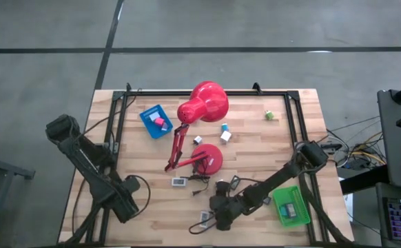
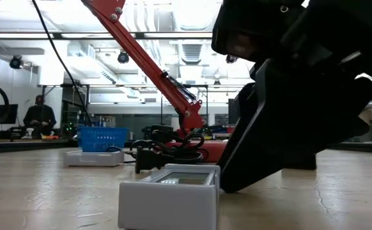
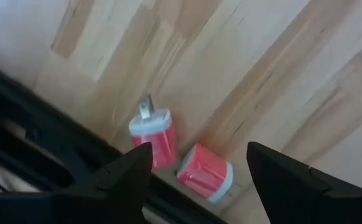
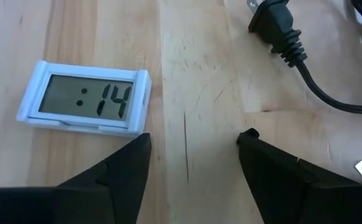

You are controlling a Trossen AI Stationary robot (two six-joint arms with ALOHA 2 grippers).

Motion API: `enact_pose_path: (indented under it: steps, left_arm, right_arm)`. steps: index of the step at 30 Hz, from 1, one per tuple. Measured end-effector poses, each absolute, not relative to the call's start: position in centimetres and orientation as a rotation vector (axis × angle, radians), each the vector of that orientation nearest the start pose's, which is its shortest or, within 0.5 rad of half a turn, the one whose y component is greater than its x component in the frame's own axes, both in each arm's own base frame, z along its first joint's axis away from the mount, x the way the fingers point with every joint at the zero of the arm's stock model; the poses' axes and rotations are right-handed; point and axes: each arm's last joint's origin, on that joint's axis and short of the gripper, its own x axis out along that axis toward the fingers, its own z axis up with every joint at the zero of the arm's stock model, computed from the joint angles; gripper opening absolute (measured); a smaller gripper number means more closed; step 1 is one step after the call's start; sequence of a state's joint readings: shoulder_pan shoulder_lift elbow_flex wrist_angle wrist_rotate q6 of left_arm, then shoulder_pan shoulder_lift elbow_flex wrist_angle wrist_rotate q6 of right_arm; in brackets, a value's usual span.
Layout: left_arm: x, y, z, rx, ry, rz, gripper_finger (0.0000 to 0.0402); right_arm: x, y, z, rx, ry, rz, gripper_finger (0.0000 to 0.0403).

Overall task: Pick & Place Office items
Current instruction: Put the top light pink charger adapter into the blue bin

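Right hand (image 4: 193, 168), fingers spread and empty, hangs just beside a white flat clock (image 4: 84, 98) whose display reads ":14".

1. White flat LCD clock (image 4: 84, 98), face up, reads ":14", near tabletop front edge
2. 2nd white clock (image 1: 179, 182), mid-front
3. Pink block (image 1: 160, 122), back-left
4. Green block (image 1: 270, 115), back-right
5. Teal/white blocks (image 1: 224, 132), centre

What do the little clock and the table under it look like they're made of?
The clock looks like matte white plastic: smooth moulded casing around a grey digit display. The table looks like pale wood, lightly finished: visible grain, plank seams and small scratches. Neither can be confirmed by sight alone.
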State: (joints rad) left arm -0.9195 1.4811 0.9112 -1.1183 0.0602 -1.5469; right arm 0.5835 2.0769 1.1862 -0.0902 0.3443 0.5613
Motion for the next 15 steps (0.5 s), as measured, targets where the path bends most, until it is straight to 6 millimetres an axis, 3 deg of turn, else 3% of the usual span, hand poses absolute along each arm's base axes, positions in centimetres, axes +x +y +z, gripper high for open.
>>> enact_pose_path:
  steps: [6,15]
  left_arm:
    - [13.1,-17.6,18.7,-0.455,1.632,0.645,0.0268]
    - [12.6,-17.0,16.9,-0.484,1.655,0.673,0.0267]
  right_arm:
    - [33.9,21.3,10.1,0.042,0.907,-0.01,0.0242]
    - [33.8,21.3,10.0,0.013,0.91,0.008,0.0242]
